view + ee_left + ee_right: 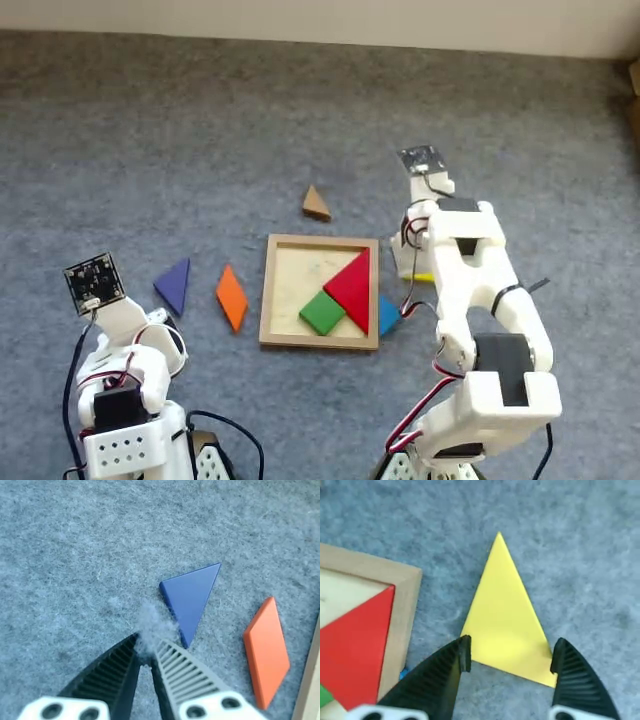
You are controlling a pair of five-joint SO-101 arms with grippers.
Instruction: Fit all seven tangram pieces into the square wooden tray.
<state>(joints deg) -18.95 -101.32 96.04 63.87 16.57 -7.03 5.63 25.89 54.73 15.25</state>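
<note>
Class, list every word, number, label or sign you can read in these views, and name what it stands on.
None can be read.
The yellow triangle, the red triangle and the wooden tray show no print.
Marks on the dark board atop the left arm are too small to read.

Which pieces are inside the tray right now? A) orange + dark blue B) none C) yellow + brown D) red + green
D: the red triangle and the green square lie within the frame of the tray, while the orange piece and the dark blue triangle lie outside it.
</note>
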